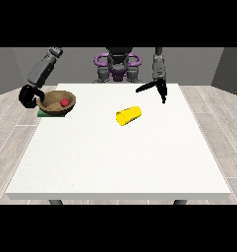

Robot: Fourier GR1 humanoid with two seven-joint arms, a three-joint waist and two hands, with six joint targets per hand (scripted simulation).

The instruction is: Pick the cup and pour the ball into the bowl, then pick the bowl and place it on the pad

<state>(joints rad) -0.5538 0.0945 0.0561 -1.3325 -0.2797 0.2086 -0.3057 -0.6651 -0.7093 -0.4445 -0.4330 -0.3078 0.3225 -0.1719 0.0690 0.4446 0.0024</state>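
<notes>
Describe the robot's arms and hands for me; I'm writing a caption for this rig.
Both forearms are chunky grey segments ending in black hands. The hand at the view's left and the hand at the view's right have thin black fingers. The torso behind shows purple rings at the hips. No cables or markings are visible.

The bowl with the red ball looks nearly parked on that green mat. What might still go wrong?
The hand at the view's left curls at the bowl's rim; pulling away could tip it or drag it off the green pad, rolling out the ball. The yellow cup lies on its side and might roll if the hand at the view's right touches it.
</notes>
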